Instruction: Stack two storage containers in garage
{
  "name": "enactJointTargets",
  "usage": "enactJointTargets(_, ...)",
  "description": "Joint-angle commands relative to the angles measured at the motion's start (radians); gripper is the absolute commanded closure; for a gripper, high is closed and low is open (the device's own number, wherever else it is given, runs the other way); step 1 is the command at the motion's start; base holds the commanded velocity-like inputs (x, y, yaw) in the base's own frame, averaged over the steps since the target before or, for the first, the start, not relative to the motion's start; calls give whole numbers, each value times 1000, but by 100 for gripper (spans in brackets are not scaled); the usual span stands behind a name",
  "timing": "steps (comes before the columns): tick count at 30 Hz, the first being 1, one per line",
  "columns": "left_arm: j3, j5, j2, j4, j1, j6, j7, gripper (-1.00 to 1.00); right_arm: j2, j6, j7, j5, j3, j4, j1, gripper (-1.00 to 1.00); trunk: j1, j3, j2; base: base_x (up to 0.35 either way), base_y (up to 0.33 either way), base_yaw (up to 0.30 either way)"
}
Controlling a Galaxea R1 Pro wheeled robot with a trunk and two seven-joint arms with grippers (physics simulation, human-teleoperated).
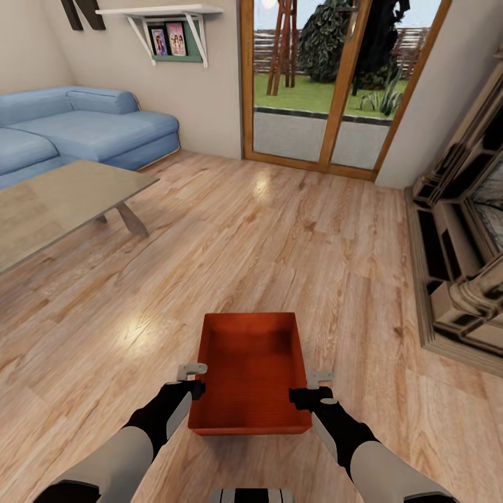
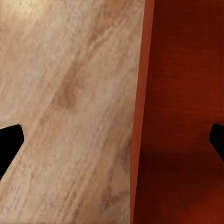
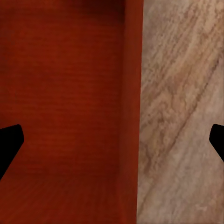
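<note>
One orange-red storage container sits low in the head view, straight ahead of me over the living room's wood floor. My left gripper straddles its left wall and my right gripper straddles its right wall. In the left wrist view the container has its wall running between the two spread fingers of the gripper, which is open. The right wrist view gives the mirror picture: the container with its wall inside the open gripper. The bin rests on the planks.
A beige table stands at the left with the blue sofa behind it. Wood-framed glass doors are straight ahead, and the stone fireplace lines the right side. Open planks lie between them.
</note>
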Motion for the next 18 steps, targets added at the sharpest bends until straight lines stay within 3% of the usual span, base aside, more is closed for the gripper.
enactJointTargets(1, -8, 11, 1, -2, 0, 5, 8, -100, 0, 8, -7, 1, 8, -2, 0, -100, 0, -1, 0, 0, 0, 0)
enactJointTargets(18, -8, 11, 1, -2, 0, 5, 8, -100, -2, 7, -7, 3, 8, -2, 0, -100, 0, -1, 0, 0, 0, 0)
